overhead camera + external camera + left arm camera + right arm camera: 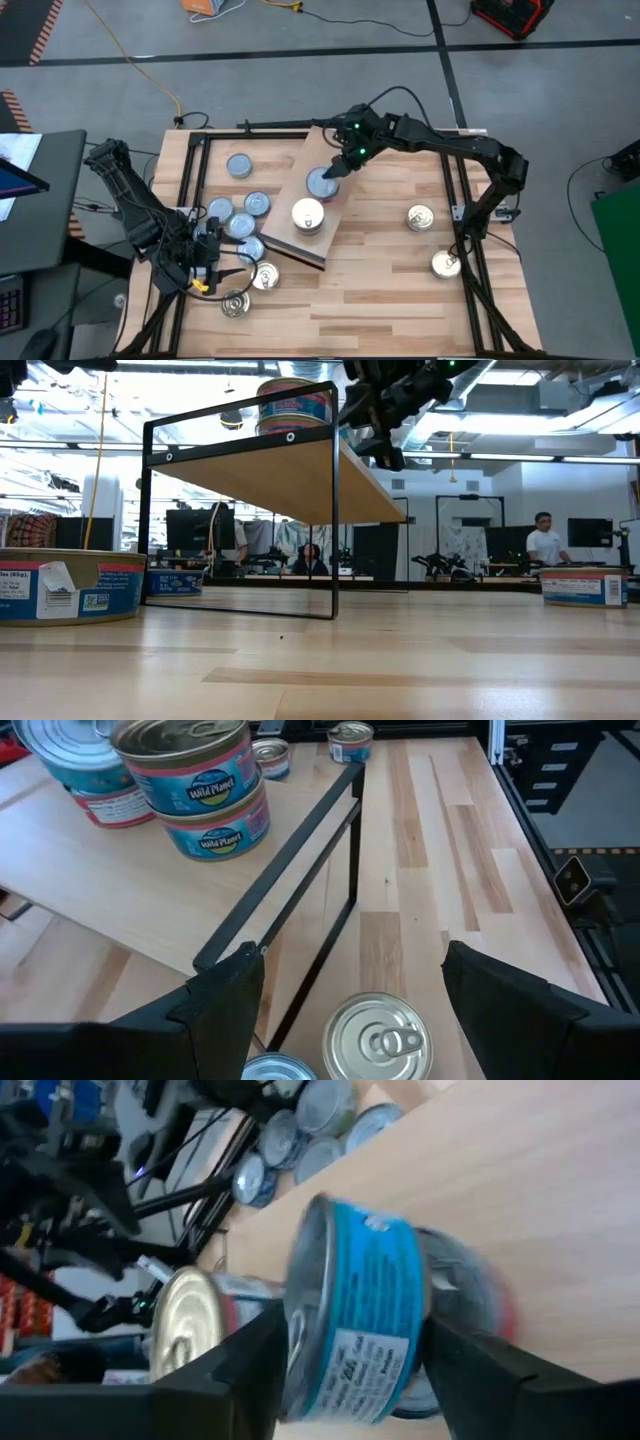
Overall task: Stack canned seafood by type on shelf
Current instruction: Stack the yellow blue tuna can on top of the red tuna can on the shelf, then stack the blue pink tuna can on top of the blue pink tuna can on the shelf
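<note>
The right gripper (333, 172) hangs over the shelf (345, 215), its fingers spread partway on either side of a blue-labelled can (360, 1315) with a silver top; the can sits between them in the right wrist view, yet whether the pads press on it or stand just off its wall cannot be told. Under that can shows another one with a red band (blurred, so its label cannot be read). Just beside it on the plank stands a stack of two gold-lidded cans (200, 790), one squarely upon the other. The shelf is a light-wood board on a thin black frame, lying askew on the slatted table (390, 290). The left gripper (207, 262) waits raised at the table's left side, fingers wide apart and holding nothing, with a pale pull-tab can (378, 1038) lying on the table between them
</note>
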Controlling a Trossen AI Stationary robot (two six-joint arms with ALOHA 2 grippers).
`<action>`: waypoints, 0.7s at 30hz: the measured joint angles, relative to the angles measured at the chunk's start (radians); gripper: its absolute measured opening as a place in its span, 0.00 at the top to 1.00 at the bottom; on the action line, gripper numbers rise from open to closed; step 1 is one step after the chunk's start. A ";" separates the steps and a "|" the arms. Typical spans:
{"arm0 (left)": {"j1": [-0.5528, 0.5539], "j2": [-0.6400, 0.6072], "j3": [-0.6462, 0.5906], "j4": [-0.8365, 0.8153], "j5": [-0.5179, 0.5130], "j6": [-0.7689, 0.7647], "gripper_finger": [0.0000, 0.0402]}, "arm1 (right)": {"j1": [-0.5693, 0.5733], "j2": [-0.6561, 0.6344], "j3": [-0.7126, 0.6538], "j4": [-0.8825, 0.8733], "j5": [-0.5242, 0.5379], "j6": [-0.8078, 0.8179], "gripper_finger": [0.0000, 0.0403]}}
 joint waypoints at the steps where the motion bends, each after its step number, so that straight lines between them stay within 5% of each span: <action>1: 0.000 0.000 0.000 0.000 0.006 -0.001 0.26 | -0.004 -0.004 0.000 -0.001 0.001 0.000 0.37; 9: 0.000 0.000 0.000 -0.001 0.013 0.005 0.26 | -0.047 -0.060 0.026 -0.141 0.017 0.001 0.34; 15: 0.000 0.000 0.007 -0.004 0.030 -0.001 0.26 | -0.069 -0.159 0.084 -0.346 0.221 -0.085 0.34; 21: 0.000 0.000 0.007 -0.013 0.029 0.010 0.26 | 0.076 -0.238 -0.009 -0.445 0.375 -0.181 0.34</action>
